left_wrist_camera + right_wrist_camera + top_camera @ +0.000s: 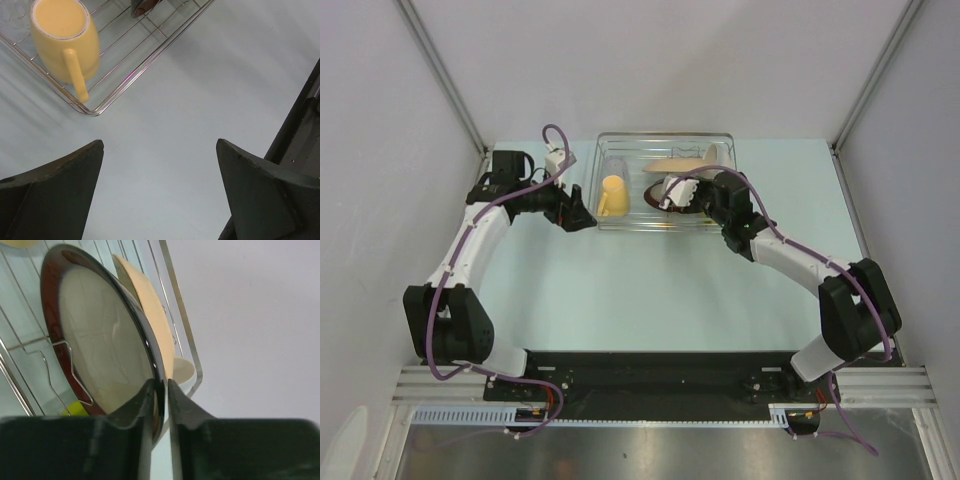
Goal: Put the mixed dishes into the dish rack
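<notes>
1. Left pincer (578,215) (160,145): jaws spread wide, nothing between them, poised over the pale worktop (650,290) just beside the left side of the dish rack (650,229) (150,60).
2. Yellow-orange mug (611,195) (65,40): inside the rack's left part, handle turned toward the near left corner.
3. Small clear glass (616,162): behind the mug in the same left part; detail faint.
4. Beige plate with dark-brown rim (678,195) (100,340): on edge among the rack's wires, tilted.
5. Right pincer (692,195) (160,385): fingers opening on either face of the beige plate's rim.
6. Wooden plate (680,165) (145,300): on edge, just behind the beige plate.
7. White bowl (715,155) (182,370): at the rack's right end, beyond both plates.
</notes>
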`<state>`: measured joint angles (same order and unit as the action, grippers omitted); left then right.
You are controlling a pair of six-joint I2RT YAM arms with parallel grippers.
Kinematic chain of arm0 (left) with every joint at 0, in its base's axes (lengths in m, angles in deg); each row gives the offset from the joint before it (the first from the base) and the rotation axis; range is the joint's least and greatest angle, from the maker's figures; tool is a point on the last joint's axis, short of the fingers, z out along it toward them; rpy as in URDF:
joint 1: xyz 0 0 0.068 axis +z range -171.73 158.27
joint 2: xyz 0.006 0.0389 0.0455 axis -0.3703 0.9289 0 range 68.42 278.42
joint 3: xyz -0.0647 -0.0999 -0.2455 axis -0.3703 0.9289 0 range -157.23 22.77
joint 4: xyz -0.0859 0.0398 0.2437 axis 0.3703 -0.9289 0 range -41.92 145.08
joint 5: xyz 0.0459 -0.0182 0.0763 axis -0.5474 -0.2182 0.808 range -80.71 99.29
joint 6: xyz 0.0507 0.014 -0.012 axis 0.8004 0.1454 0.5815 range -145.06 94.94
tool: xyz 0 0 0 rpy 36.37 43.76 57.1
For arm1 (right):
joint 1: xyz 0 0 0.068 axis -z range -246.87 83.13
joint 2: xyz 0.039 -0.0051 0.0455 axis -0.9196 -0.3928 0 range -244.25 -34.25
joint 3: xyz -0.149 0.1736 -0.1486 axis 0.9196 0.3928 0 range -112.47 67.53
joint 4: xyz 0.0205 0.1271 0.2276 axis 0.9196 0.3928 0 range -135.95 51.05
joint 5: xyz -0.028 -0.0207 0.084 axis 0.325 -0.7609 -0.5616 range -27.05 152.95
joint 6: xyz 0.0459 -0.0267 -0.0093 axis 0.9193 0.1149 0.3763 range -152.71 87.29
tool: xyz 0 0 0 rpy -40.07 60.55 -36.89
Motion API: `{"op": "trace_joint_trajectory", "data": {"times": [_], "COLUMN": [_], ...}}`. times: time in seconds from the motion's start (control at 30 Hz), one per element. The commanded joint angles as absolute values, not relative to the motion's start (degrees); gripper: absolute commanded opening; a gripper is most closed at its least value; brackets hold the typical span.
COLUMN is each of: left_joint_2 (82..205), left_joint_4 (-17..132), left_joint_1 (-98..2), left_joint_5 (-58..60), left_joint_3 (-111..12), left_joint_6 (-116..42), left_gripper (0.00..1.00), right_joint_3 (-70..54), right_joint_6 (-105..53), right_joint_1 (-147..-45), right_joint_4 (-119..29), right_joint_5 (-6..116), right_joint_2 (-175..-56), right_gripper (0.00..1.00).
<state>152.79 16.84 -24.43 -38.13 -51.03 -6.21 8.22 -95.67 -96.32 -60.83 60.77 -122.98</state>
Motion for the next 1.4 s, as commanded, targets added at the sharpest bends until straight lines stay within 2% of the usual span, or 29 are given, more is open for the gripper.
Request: {"op": "trace_joint_trajectory", "data": {"times": [0.0,0.17,0.27,0.3,0.57,0.8,0.97,1.37], "left_joint_2": [152.18,151.82,150.77,150.42,146.11,144.00,142.42,137.41], "left_joint_4": [17.46,17.99,18.87,19.22,19.66,17.29,16.49,15.18], "left_joint_1": [-23.76,-23.76,-23.84,-23.84,-25.42,-26.13,-27.45,-27.89], "left_joint_5": [-41.07,-40.20,-38.62,-37.14,-30.00,-25.36,-20.08,-19.54], "left_joint_3": [-51.76,-51.68,-51.15,-51.15,-50.62,-53.08,-53.26,-48.60], "left_joint_6": [-6.69,-7.74,-8.97,-9.32,-12.05,-13.72,-15.56,-16.09], "left_gripper": [1.00,1.00,1.00,1.00,1.00,1.00,0.99,1.00], "right_joint_3": [8.47,7.77,6.28,5.66,5.75,0.91,-1.72,1.35], "right_joint_6": [-87.83,-79.94,-74.92,-71.68,-56.55,-33.61,-20.52,-18.12], "right_joint_1": [-95.96,-95.79,-96.14,-96.23,-96.93,-94.21,-93.42,-94.21], "right_joint_4": [-64.85,-62.83,-58.80,-56.61,-47.72,-26.65,-16.10,-14.22], "right_joint_5": [65.50,68.39,72.34,73.05,79.20,73.50,76.74,76.13], "right_joint_2": [-122.41,-118.64,-116.88,-115.31,-106.60,-103.95,-103.16,-98.51], "right_gripper": [0.28,0.49,0.80,0.99,1.00,1.00,1.00,1.00]}}
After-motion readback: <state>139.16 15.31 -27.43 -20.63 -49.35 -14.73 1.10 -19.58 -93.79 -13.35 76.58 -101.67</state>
